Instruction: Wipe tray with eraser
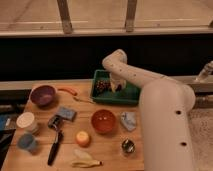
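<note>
- Step in hand, as judged: wiping phase; the robot's two-finger gripper (116, 86) is down inside the green rectangular plastic tray with raised rim (131, 96), upper centre of frame.
- The white arm (131, 73) reaches in from the right.
- A bunch of dark red grapes lies in the tray's left half, just beside the gripper.
- Grip: the tool is shut; cannot tell whether it grips the eraser.
- Eraser's long axis and heading: too indistinct to call.
- Tray's long axis runs left-right across the frame.
- Next move likely calls for keeping the eraser flat on the tray floor and sweeping within the rim.
- The round red bowl (103, 120) sits below the tray, apart.
</note>
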Available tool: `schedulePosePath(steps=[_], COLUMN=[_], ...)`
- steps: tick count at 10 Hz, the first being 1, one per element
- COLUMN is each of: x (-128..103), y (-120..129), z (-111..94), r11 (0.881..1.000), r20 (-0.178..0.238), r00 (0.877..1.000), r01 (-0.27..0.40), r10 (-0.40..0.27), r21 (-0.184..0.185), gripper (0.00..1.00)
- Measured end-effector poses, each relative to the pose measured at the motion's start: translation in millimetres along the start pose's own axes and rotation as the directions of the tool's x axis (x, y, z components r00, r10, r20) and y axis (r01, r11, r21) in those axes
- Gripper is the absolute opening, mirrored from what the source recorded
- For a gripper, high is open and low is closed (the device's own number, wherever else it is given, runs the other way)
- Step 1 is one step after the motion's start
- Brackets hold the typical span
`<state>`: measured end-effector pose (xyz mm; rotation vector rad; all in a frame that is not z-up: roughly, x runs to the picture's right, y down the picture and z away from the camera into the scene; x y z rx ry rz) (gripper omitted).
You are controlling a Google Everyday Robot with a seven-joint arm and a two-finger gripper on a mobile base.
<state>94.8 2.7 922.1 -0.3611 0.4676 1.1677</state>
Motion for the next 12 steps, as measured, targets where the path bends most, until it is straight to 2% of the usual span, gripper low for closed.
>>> schedulePosePath(steps=[1,3,5,9,11,12], x=[13,38,39,2,-18,-31], y=[1,-14,-36,-79,-73,-59], z=[-4,-6,-4,5,5,3], r11=[1.0,0.999,0.996,0.982,0.983,0.987], r20=[0.009,0.005,-0.001,-0.014,-0.012,-0.011], r00=[1.0,1.0,0.997,0.982,0.983,0.987], r01=[0.0,-0.029,-0.083,-0.187,-0.182,-0.16], r10=[0.0,0.029,0.083,0.188,0.182,0.16], r21=[0.004,0.017,0.025,0.029,0.026,0.026], gripper=[0.0,0.0,0.0,0.0,0.0,0.0])
